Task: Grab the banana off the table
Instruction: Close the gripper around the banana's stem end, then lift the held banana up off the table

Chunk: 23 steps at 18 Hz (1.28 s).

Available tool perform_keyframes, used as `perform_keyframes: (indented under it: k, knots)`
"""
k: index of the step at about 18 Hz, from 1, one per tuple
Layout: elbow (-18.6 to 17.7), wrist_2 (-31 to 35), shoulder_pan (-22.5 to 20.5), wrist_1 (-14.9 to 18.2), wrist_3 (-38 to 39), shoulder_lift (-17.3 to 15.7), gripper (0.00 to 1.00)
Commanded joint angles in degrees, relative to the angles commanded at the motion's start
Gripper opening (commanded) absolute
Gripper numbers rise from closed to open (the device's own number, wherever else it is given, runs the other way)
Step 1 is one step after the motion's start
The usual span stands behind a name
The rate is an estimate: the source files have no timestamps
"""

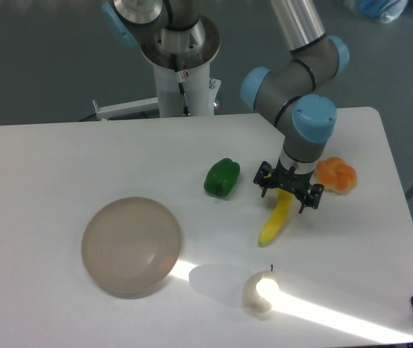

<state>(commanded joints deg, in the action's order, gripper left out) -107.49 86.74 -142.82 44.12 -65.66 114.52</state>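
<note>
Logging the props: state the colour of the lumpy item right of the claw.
Orange: the lumpy item beside the claw, clear in the fixed camera view.

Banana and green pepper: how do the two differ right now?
The banana is yellow, long and slim; the green pepper is dark green, short and blocky. The gripper stands open over the banana's upper end, covering it; the pepper sits left of it, fully exposed, with nothing above it. Both lie on the white table.

A hard bright light streak crosses the table, overexposing its lower right.
</note>
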Motion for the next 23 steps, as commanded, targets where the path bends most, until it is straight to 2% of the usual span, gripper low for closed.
perform_keyframes:
  k: [5,8,11,14,19,23]
  knots:
    - [0.0,0.7,0.0,-0.7,1.6,0.4,1.00]
    - [-0.1,0.7,0.0,-0.7,2.1,0.5,0.90]
    - [-0.1,0.5,0.0,-0.7,3.2,0.6,0.76]
    - [0.3,0.4,0.0,-0.7,3.2,0.6,0.56]
    - [0.6,0.4,0.0,-0.7,3.1,0.6,0.39]
    - [0.7,0.4,0.0,-0.7,3.0,0.6,0.33]
